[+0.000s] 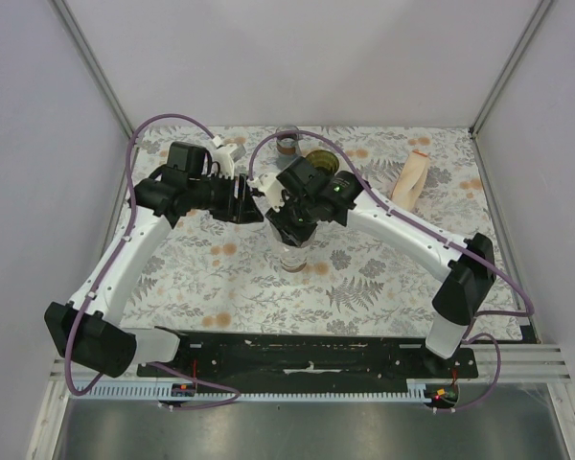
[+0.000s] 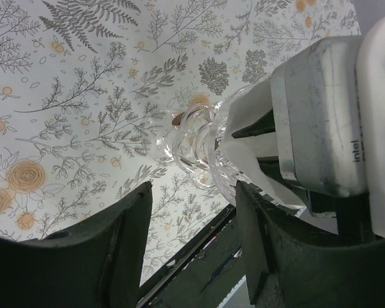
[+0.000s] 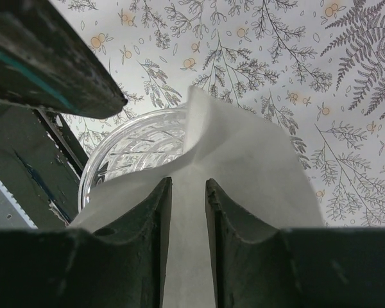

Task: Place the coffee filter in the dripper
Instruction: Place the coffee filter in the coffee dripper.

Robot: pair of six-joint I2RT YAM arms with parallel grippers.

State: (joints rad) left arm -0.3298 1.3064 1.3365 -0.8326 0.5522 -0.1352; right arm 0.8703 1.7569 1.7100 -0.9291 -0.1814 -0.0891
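Right tool [image 3: 187,186] parked over the coffee filter [image 3: 244,154] with jaws cracked a little apart, closing on it; left tool [image 2: 192,192] gaping wide, holding nothing. Looks like the gripping step, paper draped across a clear ribbed glass [image 3: 125,151] on the table [image 1: 220,278], with the olive dripper [image 1: 318,161] further back. Probably calls for grabbing it and carrying it there, tbh.

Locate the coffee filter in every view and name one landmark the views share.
Top external: not distinguishable; it cannot be picked out where the arms meet at centre.
Left wrist: coffee filter right of centre, white paper against the glass.
Right wrist: centre, draped over the glass rim.
Shared landmark: clear ribbed glass vessel.
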